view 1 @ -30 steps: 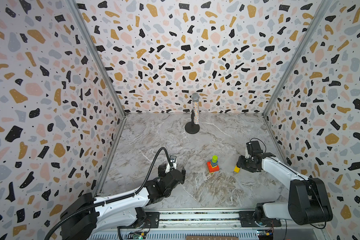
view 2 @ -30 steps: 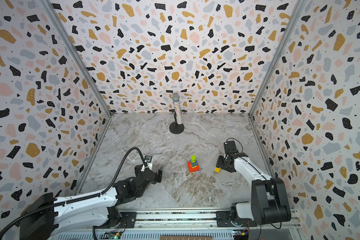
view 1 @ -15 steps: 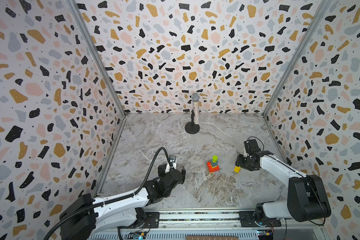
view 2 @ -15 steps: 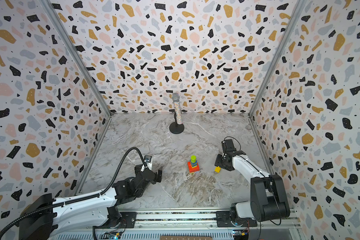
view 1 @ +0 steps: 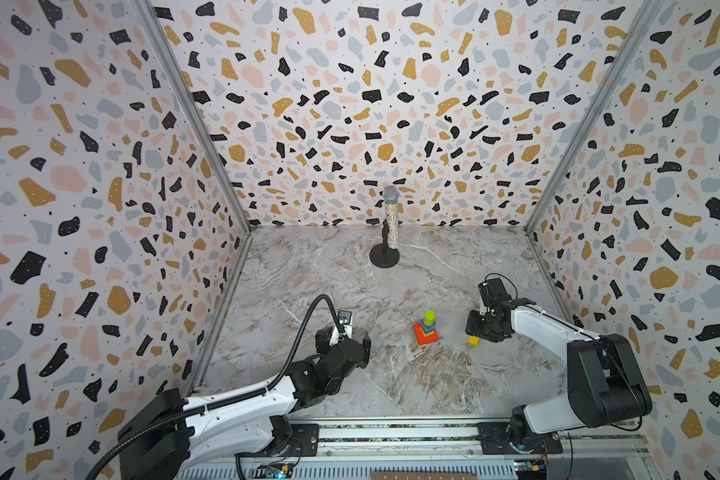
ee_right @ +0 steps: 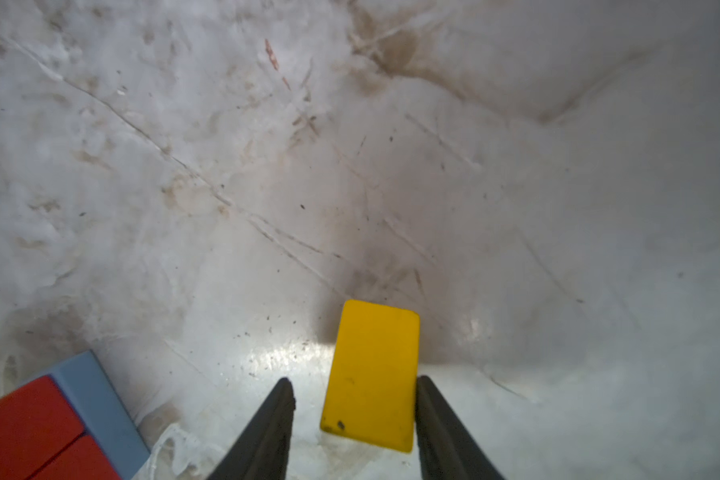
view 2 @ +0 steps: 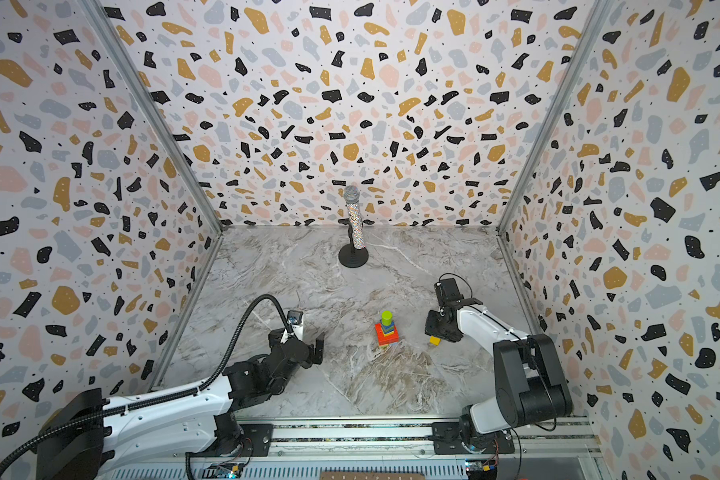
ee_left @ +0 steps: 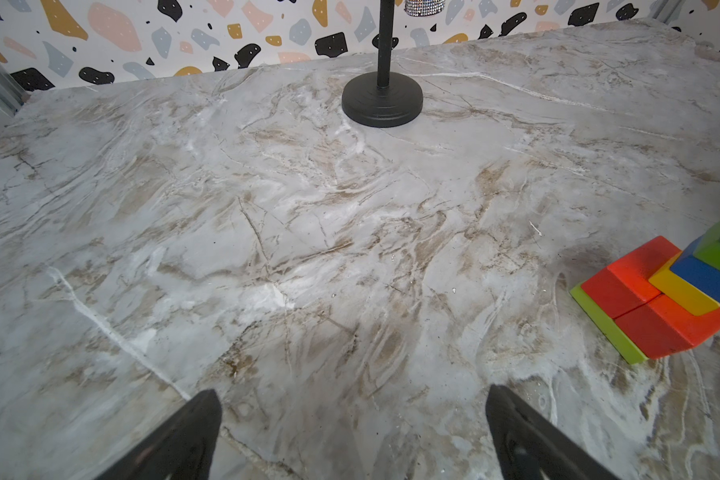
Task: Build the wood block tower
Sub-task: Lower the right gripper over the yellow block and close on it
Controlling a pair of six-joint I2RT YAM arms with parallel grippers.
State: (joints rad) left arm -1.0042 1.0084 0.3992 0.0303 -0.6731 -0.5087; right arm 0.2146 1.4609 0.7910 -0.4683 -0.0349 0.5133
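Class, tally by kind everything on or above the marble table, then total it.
Black parallel grippers: 2, left gripper and right gripper
Multicoloured stacked wood block tower: 1
Loose yellow wood block: 1
Glittery microphone on black stand: 1
Total: 5

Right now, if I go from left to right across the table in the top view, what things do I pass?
You pass the left claw → glittery microphone → block tower → yellow block.
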